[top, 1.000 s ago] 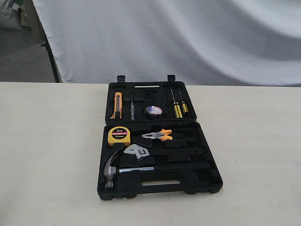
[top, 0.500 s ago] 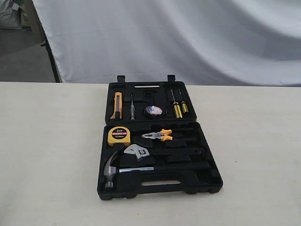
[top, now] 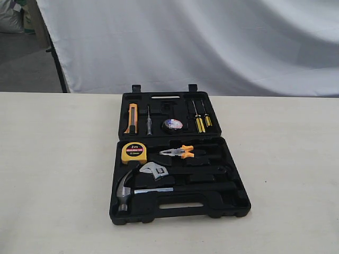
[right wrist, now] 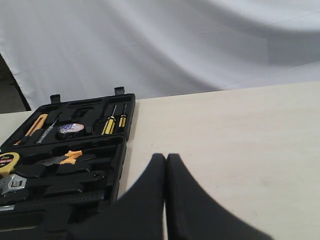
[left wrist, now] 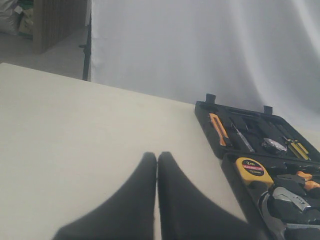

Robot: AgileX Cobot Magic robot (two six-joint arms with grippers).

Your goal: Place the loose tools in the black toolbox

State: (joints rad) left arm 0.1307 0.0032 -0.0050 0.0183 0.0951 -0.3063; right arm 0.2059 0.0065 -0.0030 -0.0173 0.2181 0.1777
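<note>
The black toolbox [top: 235, 203] lies open on the table, both halves flat. In its near half rest the claw hammer [top: 125, 191] with its black handle, and the adjustable wrench [top: 154, 170]. The small tape roll [top: 172, 124] sits in the far half. My left gripper [left wrist: 157, 156] is shut and empty above bare table, to the left of the toolbox [left wrist: 231, 161]. My right gripper [right wrist: 166, 157] is shut and empty over the table, to the right of the toolbox [right wrist: 120, 150]. Neither gripper shows in the exterior view.
A yellow tape measure [top: 133, 153] and orange-handled pliers [top: 179, 152] lie in the near half. A yellow knife [top: 132, 117], a tester [top: 149, 120] and two yellow screwdrivers [top: 199, 121] fill the far half. A white cloth [top: 212, 42] hangs behind the table [top: 53, 159].
</note>
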